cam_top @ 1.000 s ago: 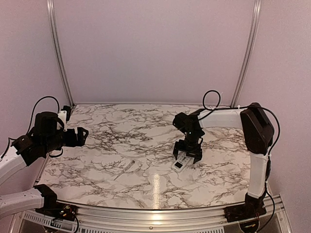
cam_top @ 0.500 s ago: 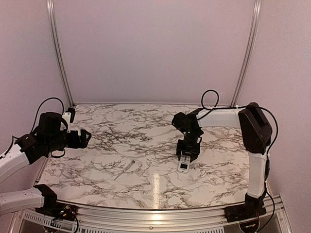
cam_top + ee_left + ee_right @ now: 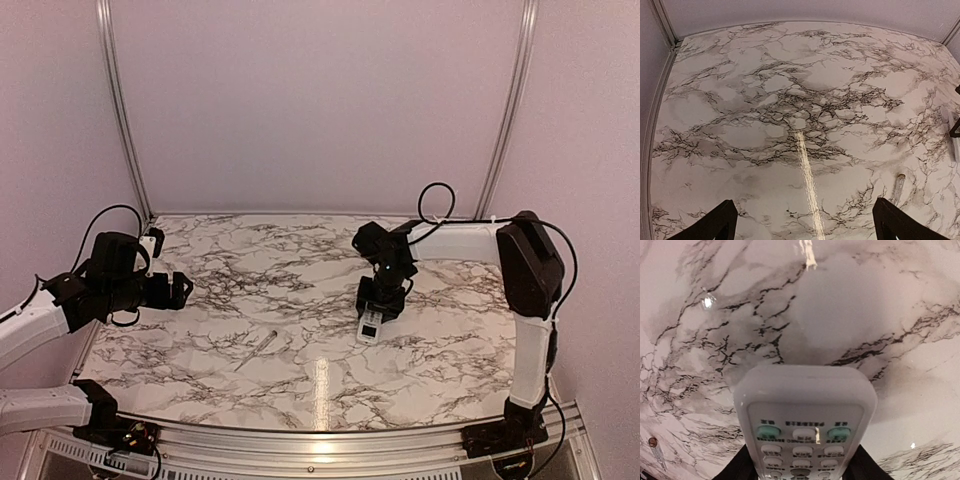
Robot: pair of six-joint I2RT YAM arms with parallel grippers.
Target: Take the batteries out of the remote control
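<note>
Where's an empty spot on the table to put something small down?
The big bare stretch of table between the left claw and the remote, up toward the back wall, is free. So is the front strip to the right of the thin stick. It is crowded only where the right claw grips the remote.

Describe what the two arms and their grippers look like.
The left arm and right arm are both white tubular links joined by bulky black joint housings. A thin black cable loops off each. The left gripper and right gripper are black, with two fingers each.
</note>
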